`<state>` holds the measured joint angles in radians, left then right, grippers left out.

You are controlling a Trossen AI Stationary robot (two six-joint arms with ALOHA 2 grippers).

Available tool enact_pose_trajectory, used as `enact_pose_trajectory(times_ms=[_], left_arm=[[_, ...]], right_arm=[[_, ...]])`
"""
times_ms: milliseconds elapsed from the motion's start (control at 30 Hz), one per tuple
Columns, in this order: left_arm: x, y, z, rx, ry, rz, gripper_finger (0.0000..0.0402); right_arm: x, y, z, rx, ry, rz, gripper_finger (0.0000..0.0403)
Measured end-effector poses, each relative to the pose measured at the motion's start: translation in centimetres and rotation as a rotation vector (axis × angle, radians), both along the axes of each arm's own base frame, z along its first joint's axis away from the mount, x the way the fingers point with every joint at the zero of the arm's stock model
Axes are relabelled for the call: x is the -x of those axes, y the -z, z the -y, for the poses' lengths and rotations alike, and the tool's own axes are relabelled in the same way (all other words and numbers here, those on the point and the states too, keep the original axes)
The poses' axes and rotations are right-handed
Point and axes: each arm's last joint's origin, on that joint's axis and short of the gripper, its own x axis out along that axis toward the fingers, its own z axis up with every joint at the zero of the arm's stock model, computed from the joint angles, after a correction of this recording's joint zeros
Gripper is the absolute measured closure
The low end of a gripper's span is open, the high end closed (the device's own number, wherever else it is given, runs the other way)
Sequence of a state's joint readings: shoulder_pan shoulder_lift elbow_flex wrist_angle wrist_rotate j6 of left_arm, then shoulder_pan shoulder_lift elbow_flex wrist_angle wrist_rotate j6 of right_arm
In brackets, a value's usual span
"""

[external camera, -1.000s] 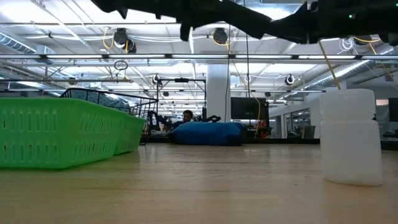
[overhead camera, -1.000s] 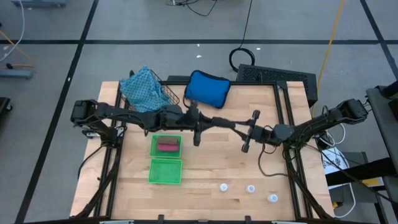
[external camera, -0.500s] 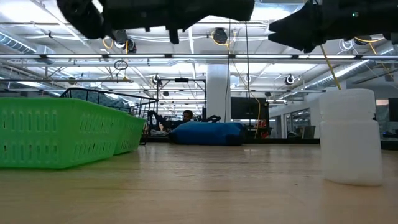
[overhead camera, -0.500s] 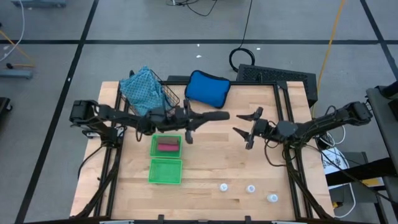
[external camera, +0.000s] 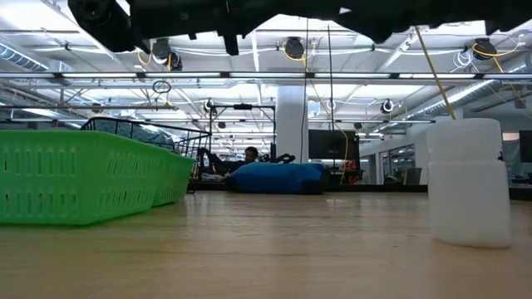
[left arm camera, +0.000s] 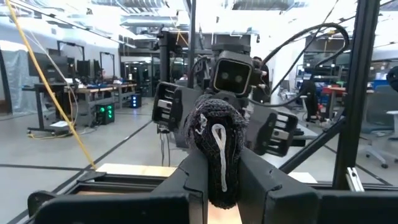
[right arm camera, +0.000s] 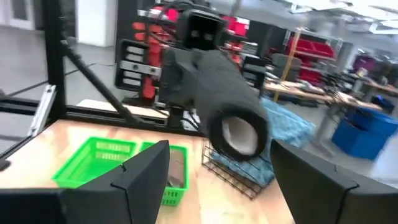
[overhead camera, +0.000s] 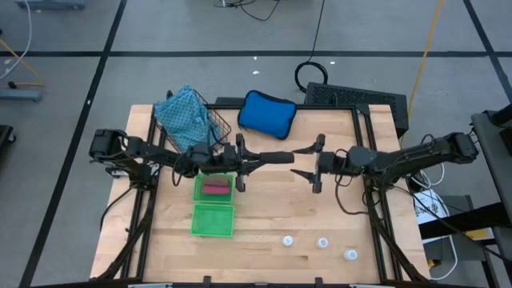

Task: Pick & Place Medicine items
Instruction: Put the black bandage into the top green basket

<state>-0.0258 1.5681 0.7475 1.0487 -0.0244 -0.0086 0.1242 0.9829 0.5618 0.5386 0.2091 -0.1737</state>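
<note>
The left gripper [overhead camera: 258, 158] reaches out over the middle of the tabletop [overhead camera: 264, 208]. It is pinched tight on the black piece [overhead camera: 280, 157] and holds it up in the air, lying flat. The free end of the black piece points at the right gripper [overhead camera: 306, 162].

The right gripper comes in from the right edge and faces the left one. Its two fingers [overhead camera: 307, 149] are spread wide. The end of the black piece is just at those wide fingers, and they do not squeeze it.

Two green baskets [overhead camera: 214, 220] sit one behind the other on the left half of the tabletop, touching. The one nearer the back edge has a pink piece [overhead camera: 214, 190] lying in it. There may be a darker piece next to the pink one, but it is hard to tell.

Three little white bottles [overhead camera: 322, 242] stand in a loose row by the front edge, toward the right corner.

A blue pouch [overhead camera: 266, 114] lies at the back edge. Beside it, a wire basket [overhead camera: 218, 120] holds a light-blue cloth [overhead camera: 186, 114] near the back left corner.
</note>
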Motion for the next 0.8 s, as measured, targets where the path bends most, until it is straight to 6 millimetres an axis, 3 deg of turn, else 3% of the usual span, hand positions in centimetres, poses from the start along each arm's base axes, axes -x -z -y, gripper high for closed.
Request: enact_pose_trajectory(times_ms=[300,800], left_arm=[[0.0,0.1,0.1,0.018,0.009,-0.008,0.0354],[0.0,0.3,0.7,0.003,0.021,-0.030,0.0354]], right_arm=[[-2.6,-0.7,-0.4,0.130,-0.001,-0.003,0.0138],[-2.5,-0.6,-0.4,0.136,0.002,-0.024,0.0216]])
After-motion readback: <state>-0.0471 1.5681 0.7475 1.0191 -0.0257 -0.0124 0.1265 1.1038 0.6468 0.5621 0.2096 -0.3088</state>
